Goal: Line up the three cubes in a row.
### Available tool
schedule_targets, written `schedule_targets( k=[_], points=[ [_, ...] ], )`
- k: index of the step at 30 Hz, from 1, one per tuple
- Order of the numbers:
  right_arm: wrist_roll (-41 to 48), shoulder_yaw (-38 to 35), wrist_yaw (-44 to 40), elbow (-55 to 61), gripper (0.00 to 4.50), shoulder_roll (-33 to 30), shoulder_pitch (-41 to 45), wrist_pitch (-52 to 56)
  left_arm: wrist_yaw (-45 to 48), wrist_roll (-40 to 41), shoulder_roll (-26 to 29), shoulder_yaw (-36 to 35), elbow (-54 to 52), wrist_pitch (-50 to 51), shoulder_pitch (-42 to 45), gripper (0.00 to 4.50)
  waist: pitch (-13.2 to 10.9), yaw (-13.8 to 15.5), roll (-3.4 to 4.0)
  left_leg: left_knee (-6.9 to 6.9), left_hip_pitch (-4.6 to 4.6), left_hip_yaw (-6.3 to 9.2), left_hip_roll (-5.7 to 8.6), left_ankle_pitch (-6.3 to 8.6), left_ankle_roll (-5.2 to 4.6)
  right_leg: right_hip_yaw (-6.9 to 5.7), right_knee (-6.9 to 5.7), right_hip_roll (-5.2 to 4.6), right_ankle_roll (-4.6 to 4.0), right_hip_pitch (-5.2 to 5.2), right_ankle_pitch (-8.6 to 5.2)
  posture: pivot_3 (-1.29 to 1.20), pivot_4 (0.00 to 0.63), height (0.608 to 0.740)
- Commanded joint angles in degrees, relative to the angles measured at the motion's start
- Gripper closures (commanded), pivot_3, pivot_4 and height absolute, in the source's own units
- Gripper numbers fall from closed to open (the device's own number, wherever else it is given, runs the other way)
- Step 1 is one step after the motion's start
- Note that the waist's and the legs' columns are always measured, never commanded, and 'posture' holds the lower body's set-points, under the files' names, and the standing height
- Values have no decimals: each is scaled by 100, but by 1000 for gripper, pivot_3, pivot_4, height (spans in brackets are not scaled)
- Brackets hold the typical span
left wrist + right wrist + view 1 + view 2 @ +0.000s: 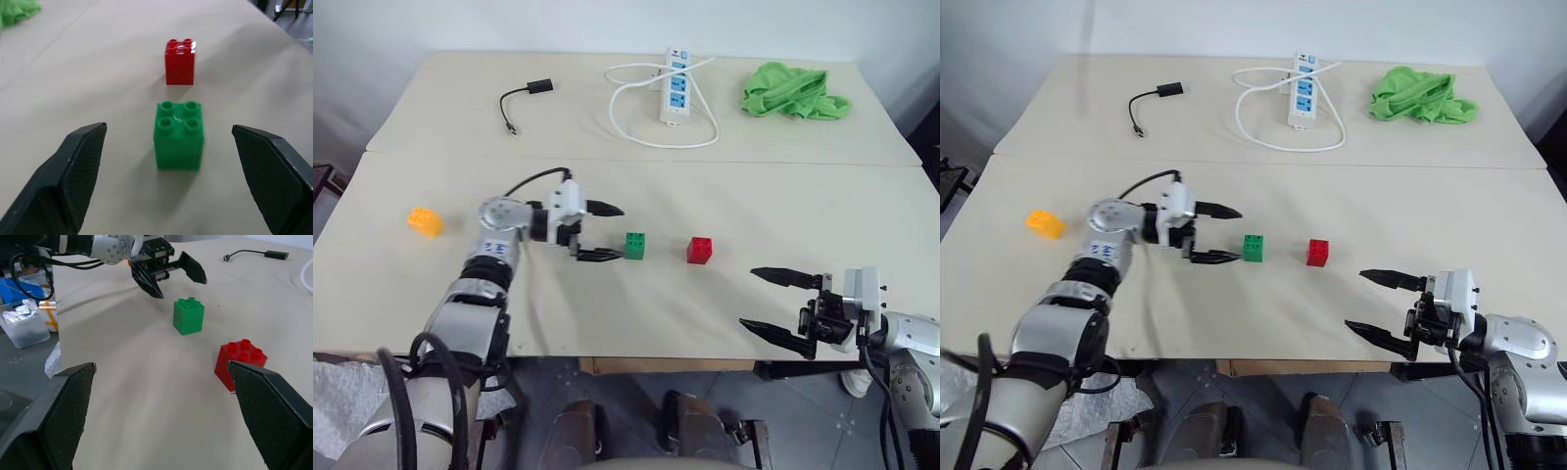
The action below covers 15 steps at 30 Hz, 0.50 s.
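Beige tabletop (724, 196) holds 3 studded plastic bricks: green brick (634, 245) beside red brick (699, 251), forming a row; orange-yellow brick (425, 220) sits well apart. Left gripper (604, 231) released, just beside green; right gripper (771, 301) spread, empty.

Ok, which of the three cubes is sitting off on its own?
The orange-yellow cube, alone out past the left arm. The green cube and red cube sit side by side, apart, by the left tool.
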<state>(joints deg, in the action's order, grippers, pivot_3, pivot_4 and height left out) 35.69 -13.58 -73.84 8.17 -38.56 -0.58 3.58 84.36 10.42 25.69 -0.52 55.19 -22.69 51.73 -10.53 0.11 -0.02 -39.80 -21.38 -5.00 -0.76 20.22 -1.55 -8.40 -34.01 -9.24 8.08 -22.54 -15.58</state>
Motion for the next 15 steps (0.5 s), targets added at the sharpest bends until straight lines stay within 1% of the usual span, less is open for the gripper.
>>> schedule_targets(
  k=[1,2,4,7,8,10,12,14,15],
  points=[
    [324,92,183,249,0,140,340,273,-95,633,564,-526,-1574,632,-896,99,-1,-61,1,1,1,0,-1,0,0,1,0,0,0,0,0,0,150,740],
    [388,109,274,271,0,188,437,391,-304,789,703,-705,-2044,859,-1238,99,-1,-46,1,3,6,14,-6,0,0,9,-2,0,-1,-2,-1,0,150,740],
    [462,200,398,278,0,324,680,497,-1050,1122,893,-1348,-3031,1239,-2142,99,-1,-36,1,2,7,44,-4,0,1,12,-4,0,-1,-1,-1,0,150,740],
    [442,310,468,269,0,501,934,490,-2096,1386,893,-2180,-4293,1668,-3484,99,-1,-35,2,2,12,55,-16,6,-3,24,-10,-11,0,2,0,0,150,740],
    [447,358,498,298,0,535,1007,532,-2464,1374,804,-2512,-4670,1648,-4037,99,-1,-18,2,3,14,57,-15,9,-4,26,-10,-15,0,3,0,0,150,740],
    [436,415,563,344,0,602,1115,551,-3062,1353,612,-3013,-5155,1588,-4860,99,-1,-8,2,1,14,62,-11,16,-11,24,-8,-21,1,8,1,0,150,740],
    [415,505,572,388,0,654,1218,544,-3895,1469,195,-3752,-5489,1540,-5625,99,-1,12,2,-6,15,62,-7,25,-17,27,-9,-27,4,11,2,0,150,740],
    [371,587,477,408,0,634,1246,513,-4519,1693,-164,-4267,-5756,1635,-6114,99,2,17,-4,-14,15,62,-8,34,-19,29,-6,-27,6,15,3,0,150,740],
    [354,621,444,417,0,630,1254,494,-4720,1795,-323,-4495,-5717,1606,-6324,99,3,13,-6,-15,14,62,-9,35,-18,28,-3,-27,6,15,3,0,150,740]
  ],
)
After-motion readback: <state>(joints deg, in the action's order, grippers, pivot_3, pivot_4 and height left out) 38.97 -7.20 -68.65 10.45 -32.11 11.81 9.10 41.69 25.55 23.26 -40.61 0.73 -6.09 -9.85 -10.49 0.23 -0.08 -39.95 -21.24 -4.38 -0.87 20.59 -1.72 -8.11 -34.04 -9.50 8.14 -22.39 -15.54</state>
